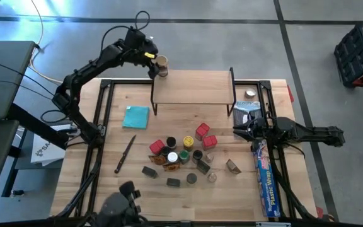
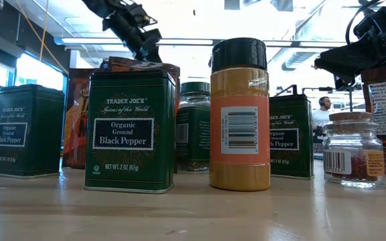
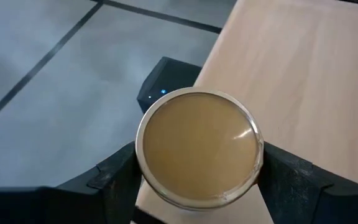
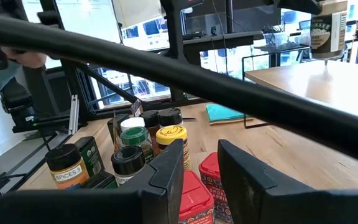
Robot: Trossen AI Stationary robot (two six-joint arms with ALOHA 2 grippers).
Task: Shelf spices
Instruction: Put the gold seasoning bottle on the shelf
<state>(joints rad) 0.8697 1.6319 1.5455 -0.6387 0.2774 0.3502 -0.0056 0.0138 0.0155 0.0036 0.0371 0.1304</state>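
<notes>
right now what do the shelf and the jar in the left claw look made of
Shelf: pale wood top with visible grain, matte; thin black legs, probably metal. Jar in the left claw: tan lid with a glossy highlight, likely plastic or coated metal; its body is hidden.

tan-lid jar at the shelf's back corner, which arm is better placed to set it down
Left. The left claw is around the tan-lid jar right at the shelf corner. The right claw is open, empty, off by the shelf's right end.
</notes>
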